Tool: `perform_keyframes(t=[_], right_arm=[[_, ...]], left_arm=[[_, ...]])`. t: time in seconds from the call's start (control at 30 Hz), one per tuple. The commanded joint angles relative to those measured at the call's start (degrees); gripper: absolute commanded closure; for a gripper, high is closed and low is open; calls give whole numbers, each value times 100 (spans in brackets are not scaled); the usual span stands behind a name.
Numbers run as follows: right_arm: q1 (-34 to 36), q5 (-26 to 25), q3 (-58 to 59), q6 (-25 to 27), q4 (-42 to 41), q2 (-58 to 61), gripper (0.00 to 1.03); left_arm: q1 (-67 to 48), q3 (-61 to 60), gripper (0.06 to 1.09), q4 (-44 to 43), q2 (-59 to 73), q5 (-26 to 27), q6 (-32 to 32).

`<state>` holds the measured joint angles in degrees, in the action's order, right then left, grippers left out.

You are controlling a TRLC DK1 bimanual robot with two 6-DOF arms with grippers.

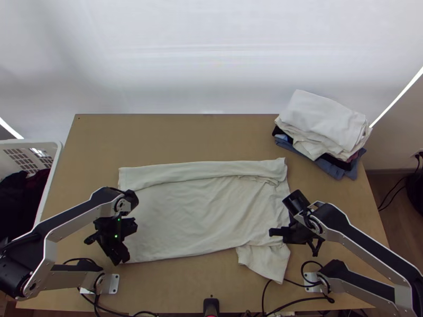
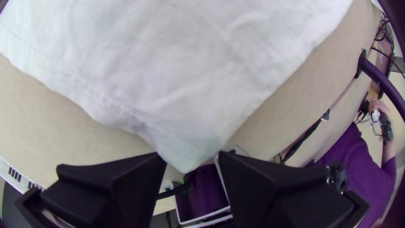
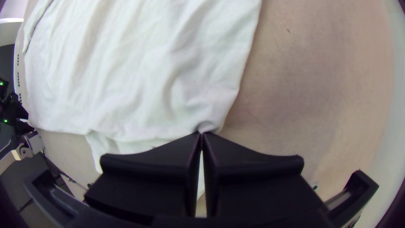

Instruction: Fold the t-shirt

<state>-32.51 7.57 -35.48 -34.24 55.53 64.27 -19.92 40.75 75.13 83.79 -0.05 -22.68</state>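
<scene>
The t-shirt (image 1: 195,214) lay on the light wooden desk (image 1: 174,288), across its middle and near part. Its long axis ran from the left arm's side to the right arm's side, nearly parallel to the desk's far edge. It was slightly askew, the right end a little farther up the desk than the left. The body was spread flat, with shallow wrinkles. Along the far side a long strip (image 1: 206,170) was doubled over, running the same way as the axis.

The shirt pointed its hem end toward the left arm; a stitched line showed there in the left wrist view. A sleeve (image 1: 267,262) stuck out from the near side close to the right end, pointing down toward the desk's near edge and slightly to the right, across the long axis.

The left tool (image 1: 121,258) was at the near left corner of the shirt. Its fingers were spread, with the tip of that corner (image 2: 187,160) showing between them, neither finger pinching it.

The right tool (image 1: 289,240) was at the near right corner, beside the root of the sleeve. Its fingers were pressed together at the tips, pinching the edge of the shirt, and the cloth (image 3: 206,125) puckered right at them.

At the desk's far right lay a stack of folded clothes (image 1: 322,124). A white basket (image 1: 48,185) stood by the left edge, dark cloth (image 1: 18,201) inside.
</scene>
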Motion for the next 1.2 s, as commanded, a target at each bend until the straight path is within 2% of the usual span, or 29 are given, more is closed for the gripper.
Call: perform_keyframes(t=[0.0,0.1,0.13,0.27,0.5,0.73,1.03,1.17], right_arm=[[26,34,138,23,-16,-55,100],[26,25,138,49,-16,-81,100],[52,25,130,75,-16,-99,100],[421,-10,182,409,-16,-283,100],[1520,-81,297,1376,46,-477,100],[1282,-72,-204,1253,204,-617,100],[1247,-72,-1066,1262,239,-336,100],[1282,-72,-1417,1279,187,-37,100]], left_arm=[[-29,-85,62,1,103,41,70],[-20,-94,98,-113,-56,111,53],[-20,-103,105,-122,-117,111,0],[182,-59,105,-113,-363,102,-193],[1008,-50,105,-16,-513,67,-694],[1087,434,105,10,-680,120,-633],[1456,1488,104,-7,-627,805,-492],[1632,1752,104,-87,-398,876,-483]])
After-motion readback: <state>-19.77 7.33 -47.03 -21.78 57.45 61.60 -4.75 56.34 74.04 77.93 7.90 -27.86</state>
